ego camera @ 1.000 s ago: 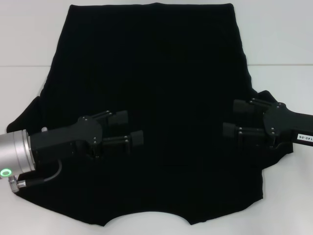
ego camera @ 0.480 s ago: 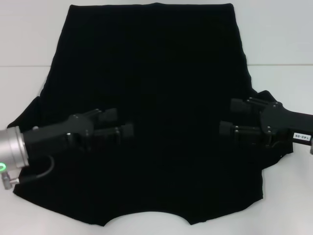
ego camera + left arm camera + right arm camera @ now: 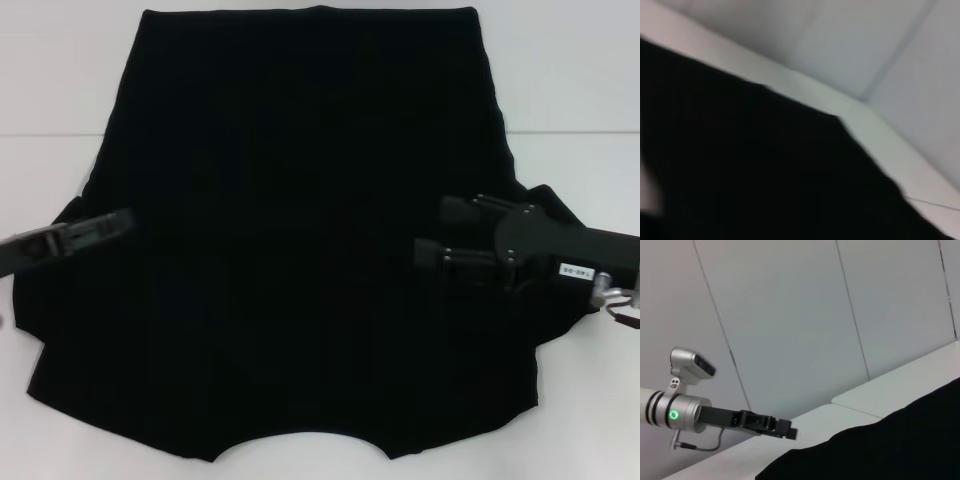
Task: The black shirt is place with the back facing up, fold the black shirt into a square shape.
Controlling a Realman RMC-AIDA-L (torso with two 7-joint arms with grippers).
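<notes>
White table (image 3: pixel 580 80) holds black shirt (image 3: pixel 300 200); right pincer (image 3: pixel 446 232) gapes.

The black shirt (image 3: pixel 300 230) is seen spread flat and unfolded, plain solid black with no print. Its straight hem is laid at the far edge, while the curved neckline is turned toward the near edge. The sleeves are flared out at both sides, the fabric left slightly rumpled there.
</notes>
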